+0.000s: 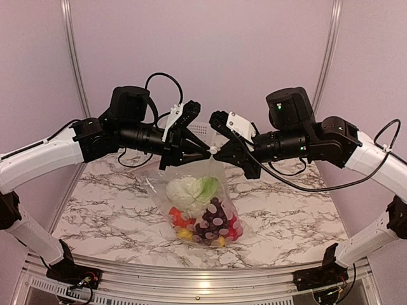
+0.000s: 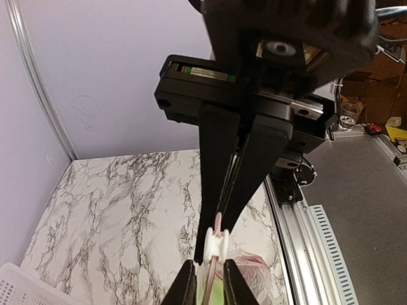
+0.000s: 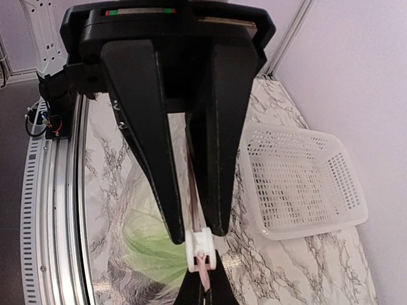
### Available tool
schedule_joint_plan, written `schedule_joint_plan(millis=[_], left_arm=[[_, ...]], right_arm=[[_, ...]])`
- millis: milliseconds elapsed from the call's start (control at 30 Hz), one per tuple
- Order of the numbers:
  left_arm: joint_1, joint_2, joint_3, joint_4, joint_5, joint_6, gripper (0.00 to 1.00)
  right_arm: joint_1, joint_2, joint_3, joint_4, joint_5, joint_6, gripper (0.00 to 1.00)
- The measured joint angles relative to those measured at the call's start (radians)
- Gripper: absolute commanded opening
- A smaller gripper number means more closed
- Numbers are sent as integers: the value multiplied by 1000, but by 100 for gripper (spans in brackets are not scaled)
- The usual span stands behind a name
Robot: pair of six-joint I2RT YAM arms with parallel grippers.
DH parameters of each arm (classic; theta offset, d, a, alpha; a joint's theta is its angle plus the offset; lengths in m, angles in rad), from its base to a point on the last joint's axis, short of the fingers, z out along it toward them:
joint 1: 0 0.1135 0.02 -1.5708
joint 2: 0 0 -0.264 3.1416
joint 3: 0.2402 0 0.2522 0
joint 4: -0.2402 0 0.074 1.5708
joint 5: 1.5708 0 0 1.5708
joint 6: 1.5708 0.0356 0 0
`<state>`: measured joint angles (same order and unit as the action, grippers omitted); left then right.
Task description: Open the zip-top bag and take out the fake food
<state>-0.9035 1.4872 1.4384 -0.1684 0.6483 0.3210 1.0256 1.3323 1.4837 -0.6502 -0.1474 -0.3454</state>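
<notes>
Both arms meet nose to nose over the middle of the tabletop (image 1: 292, 216), the zip-top bag (image 1: 194, 203) hanging between them by its top edge. Left hand (image 2: 208, 287) is at the zip strip (image 2: 217, 222), fingertips slightly apart. Right hand (image 3: 203, 295) is pinched on the strip from the opposite side. The white slider (image 1: 214, 150) sits on the strip right between the two sets of tips; whether either hand grips the slider itself, cannot tell. Likely reason for the hold: one hand anchors the strip so the other can draw the slider along it, and lifting the edge keeps the strip taut and straight. The fake food (image 1: 203, 219) is all inside, slumped to the bag's bottom: pale cabbage (image 1: 184, 190) on top, dark grapes (image 1: 213, 222) below, red and yellow bits around them. The load hangs low near the tabletop; whether it touches is unclear. The white perforated basket (image 3: 299, 178) stands behind, apart from the bag. The mouth does not look opened yet. Risk, as I judge it: thin crinkly film could slip from the pinch under the food's weight.
</notes>
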Motion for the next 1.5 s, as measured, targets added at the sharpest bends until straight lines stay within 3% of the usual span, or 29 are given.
schedule_joint_plan(millis=[233,333,500,667,800,1200,1500], left_arm=[[59,-63,-99,-24,-34,-3,14],[83,-102,-138,-26,-49,-7,27],[91,-135,-149,-9,-58,-31,37],[56,-115,-109,18,-55,-53,46],[22,-74,-61,70,-44,-67,47],[-40,26,-11,172,-10,-109,33],[-41,29,-15,189,-6,-114,12]], right_arm=[[-29,-50,-52,18,0,16,0],[-39,-63,-61,22,-1,21,0],[-44,-68,-63,26,-9,25,0],[-44,-64,-63,32,-29,28,0],[-44,-57,-63,43,-35,28,0],[-45,-42,-62,62,-48,27,0],[-45,-40,-62,67,-49,27,0]])
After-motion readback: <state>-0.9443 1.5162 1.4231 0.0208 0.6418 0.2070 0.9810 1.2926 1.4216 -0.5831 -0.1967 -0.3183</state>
